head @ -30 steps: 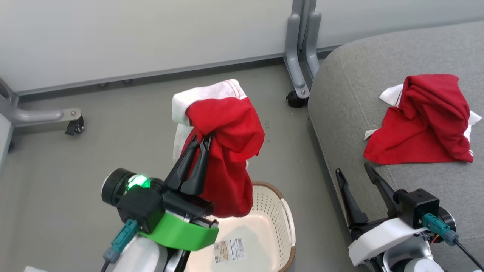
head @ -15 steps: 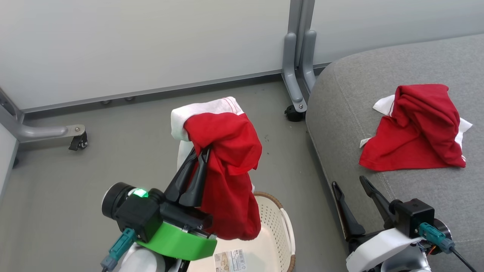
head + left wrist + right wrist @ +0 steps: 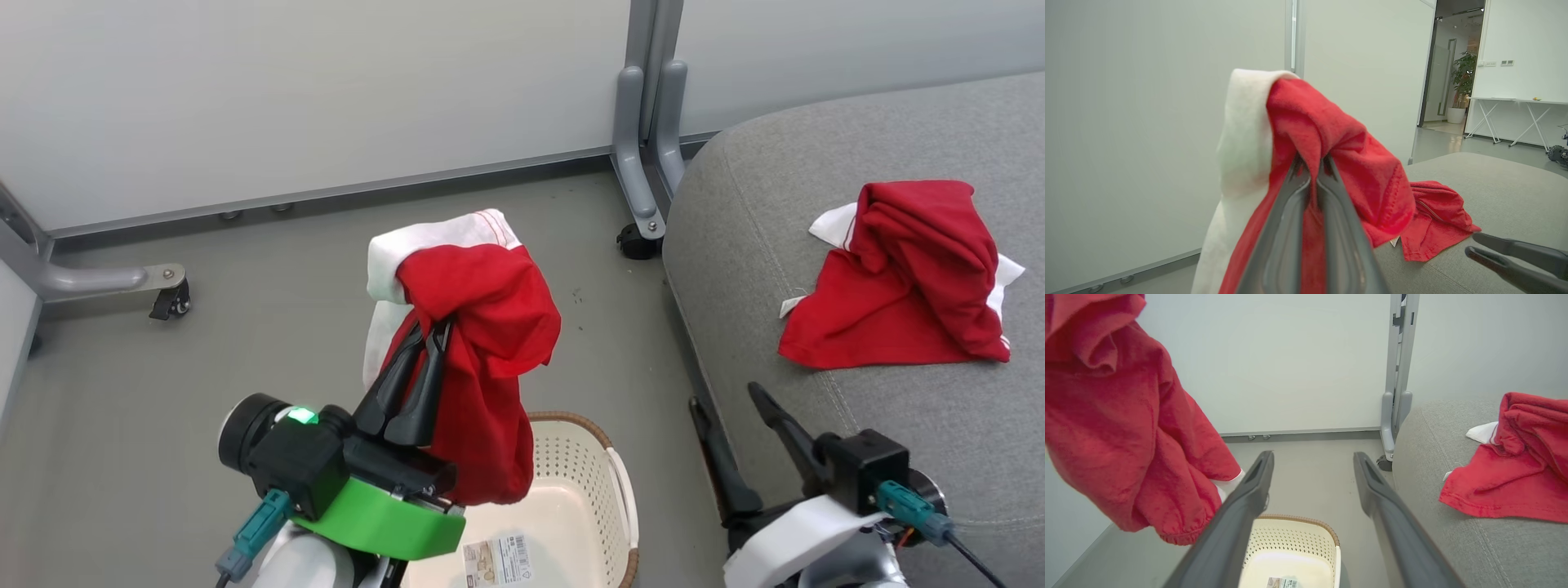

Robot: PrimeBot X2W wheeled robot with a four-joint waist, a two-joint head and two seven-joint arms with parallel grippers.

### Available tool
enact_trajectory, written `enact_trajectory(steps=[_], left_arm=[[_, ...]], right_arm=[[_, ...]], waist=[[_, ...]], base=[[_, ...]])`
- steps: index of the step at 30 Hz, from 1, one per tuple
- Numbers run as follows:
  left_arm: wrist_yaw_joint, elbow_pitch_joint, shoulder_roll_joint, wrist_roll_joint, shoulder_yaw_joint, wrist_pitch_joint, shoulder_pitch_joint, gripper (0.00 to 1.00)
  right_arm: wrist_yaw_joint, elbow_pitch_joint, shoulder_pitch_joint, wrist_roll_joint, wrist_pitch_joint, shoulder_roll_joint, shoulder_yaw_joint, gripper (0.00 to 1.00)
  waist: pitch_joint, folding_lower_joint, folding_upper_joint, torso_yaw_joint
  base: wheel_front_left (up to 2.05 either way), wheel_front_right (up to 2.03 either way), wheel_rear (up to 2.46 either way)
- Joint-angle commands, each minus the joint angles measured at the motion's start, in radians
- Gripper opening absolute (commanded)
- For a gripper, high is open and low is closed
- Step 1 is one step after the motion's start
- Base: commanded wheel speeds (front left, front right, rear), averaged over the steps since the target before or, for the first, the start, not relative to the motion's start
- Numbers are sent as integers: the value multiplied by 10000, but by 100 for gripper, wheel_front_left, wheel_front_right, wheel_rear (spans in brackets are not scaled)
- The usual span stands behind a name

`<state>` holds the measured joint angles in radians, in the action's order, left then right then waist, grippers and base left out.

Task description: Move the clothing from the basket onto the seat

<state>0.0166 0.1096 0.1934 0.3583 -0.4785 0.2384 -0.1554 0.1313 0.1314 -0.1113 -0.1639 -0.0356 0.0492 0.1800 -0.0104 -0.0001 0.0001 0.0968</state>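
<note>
**Red garment held above the basket in the left pincer**

The left pincer [image 3: 431,325] is clamped on a fold of a red garment [image 3: 490,327]. The cloth bunches over the pincer's tips with white trim uppermost and hangs down along its right side, clear of everything else. Under the hanging hem, just right of that pincer's wrist, the basket [image 3: 575,469] stands on the floor [image 3: 245,343] with a label [image 3: 494,559] on its bottom. The right pincer [image 3: 725,394] is spread wide with nothing between its fingers, and its tips are at the near edge of the seat [image 3: 816,163]. Ahead and to its right, the other garment [image 3: 906,286] lies crumpled on the seat, well apart from both pincers.
</note>
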Motion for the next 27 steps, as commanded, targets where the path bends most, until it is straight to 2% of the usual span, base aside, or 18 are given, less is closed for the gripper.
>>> enact_trajectory(steps=[1,13,27], left_arm=[[5,-24,47,6,21,34,-191,0],[33,-51,49,-80,-173,2,-402,0],[143,-145,-67,-96,-559,-37,-569,0]], right_arm=[[-10,-22,243,-18,-77,26,266,100],[-10,-617,1784,-1136,-429,150,4045,100],[-10,-2759,4220,-1772,612,24,5206,100]], waist=[[-11,1,-1,8],[-247,1,-1,-174],[-388,1,-1,-516]], base=[[0,0,0],[0,0,0],[0,0,0]])
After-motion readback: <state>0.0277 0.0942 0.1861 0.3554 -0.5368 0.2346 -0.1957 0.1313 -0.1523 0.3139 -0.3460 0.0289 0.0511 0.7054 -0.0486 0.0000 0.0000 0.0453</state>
